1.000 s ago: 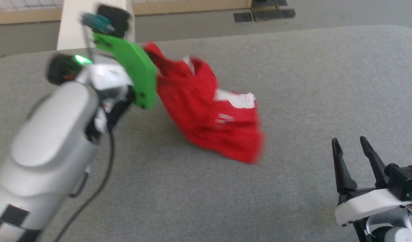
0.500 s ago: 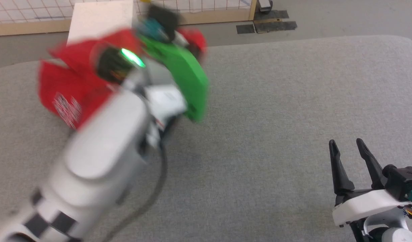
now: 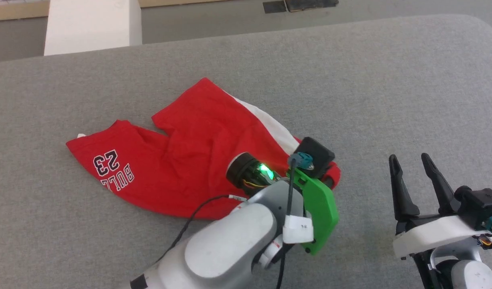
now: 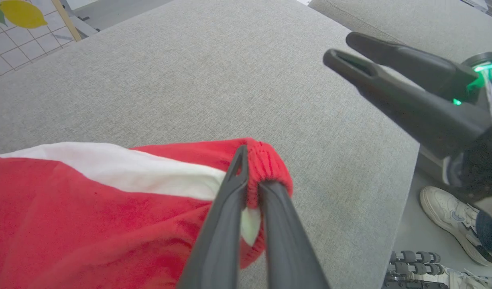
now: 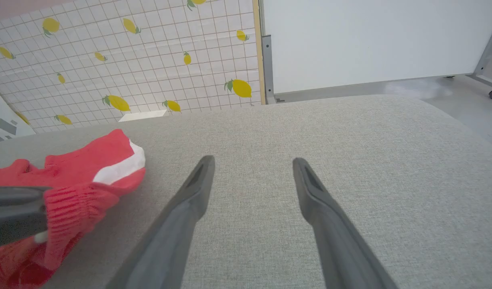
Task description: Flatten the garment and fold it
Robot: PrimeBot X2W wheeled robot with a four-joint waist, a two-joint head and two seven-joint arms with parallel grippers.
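The garment (image 3: 190, 160) lies on the grey padded surface (image 3: 390, 80), left of centre in the head view. It is opened out but not flat. Its two legs reach away toward the far left, and the leg with the dark number print (image 3: 113, 170) is the nearer one. A white side stripe (image 3: 266, 124) runs along the right edge. Wrinkles gather where the legs meet, and the cloth bunches near the waist.

The left gripper (image 4: 252, 172) is clamped tight on the gathered waistband (image 4: 266, 160), pinching the ribbed red elastic at its end, low over the surface. The right gripper (image 3: 408, 158) hovers well apart to the right over bare surface, its jaws spread wide with nothing between them.

Judging by this, the flattening looks only partly done. The shorts are laid out roughly lengthwise, but the waistband end and the middle creases want smoothing. No fold shows yet, so the whole folding step appears to be left, probably with the free right gripper joining in
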